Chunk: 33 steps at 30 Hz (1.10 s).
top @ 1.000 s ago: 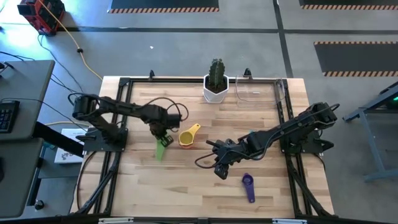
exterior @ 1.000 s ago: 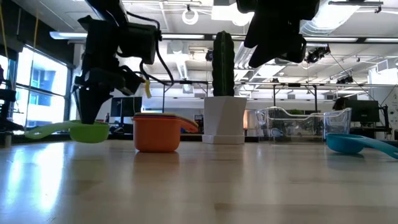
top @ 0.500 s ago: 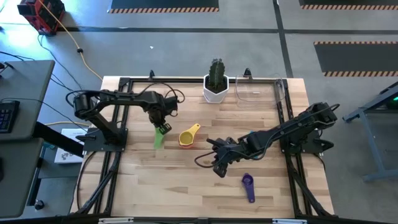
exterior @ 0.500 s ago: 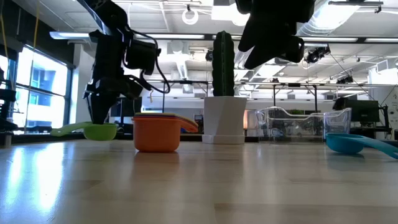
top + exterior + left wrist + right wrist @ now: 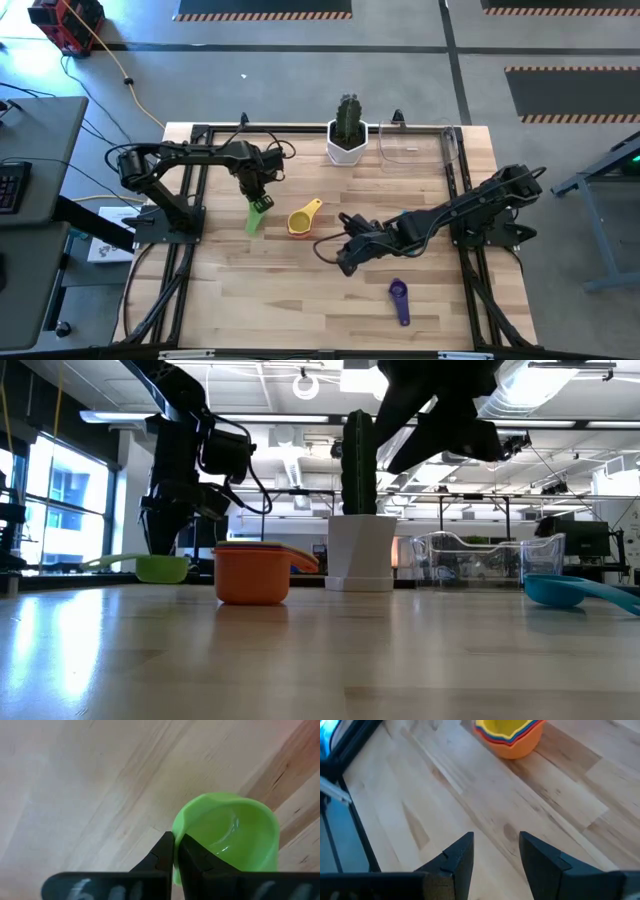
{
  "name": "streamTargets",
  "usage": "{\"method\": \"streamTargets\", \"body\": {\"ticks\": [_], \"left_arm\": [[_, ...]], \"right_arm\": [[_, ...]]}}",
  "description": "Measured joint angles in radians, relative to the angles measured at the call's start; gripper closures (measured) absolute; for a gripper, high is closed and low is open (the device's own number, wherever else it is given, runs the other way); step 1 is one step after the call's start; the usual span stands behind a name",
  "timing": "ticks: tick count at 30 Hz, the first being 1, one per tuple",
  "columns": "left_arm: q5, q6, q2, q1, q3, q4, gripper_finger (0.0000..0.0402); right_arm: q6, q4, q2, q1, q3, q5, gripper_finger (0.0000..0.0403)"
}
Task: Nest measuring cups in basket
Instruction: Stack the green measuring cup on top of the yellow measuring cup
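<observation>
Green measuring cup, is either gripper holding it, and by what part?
Yes. The left gripper is shut on the green cup, pinching its rim wall. The right gripper is open and holds nothing.

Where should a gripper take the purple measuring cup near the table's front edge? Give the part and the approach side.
Take the purple measuring cup by its flat handle, coming straight down from above. It lies alone on the table, handle pointing toward the front edge, bowl toward the open right gripper hovering nearby. The thin handle probably suits a two-finger pinch across its width better than the round bowl.

Three single cups (image 5: 259, 212) (image 5: 400, 298) (image 5: 560, 590), one stack (image 5: 300, 221), one basket (image 5: 384, 148)
</observation>
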Motion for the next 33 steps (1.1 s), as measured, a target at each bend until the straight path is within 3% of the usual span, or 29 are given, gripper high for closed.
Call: {"method": "streamTargets", "body": {"ticks": [13,33], "left_arm": [[-0.005,-0.001,0.0,0.0,0.0,0.0,0.0394],[-0.011,0.016,0.0,0.0,0.0,0.001,0.0371]], "right_arm": [[0.156,0.0,0.0,-0.049,0.0,0.067,0.0253],[0.158,0.001,0.0,-0.128,0.0,0.063,0.0253]]}}
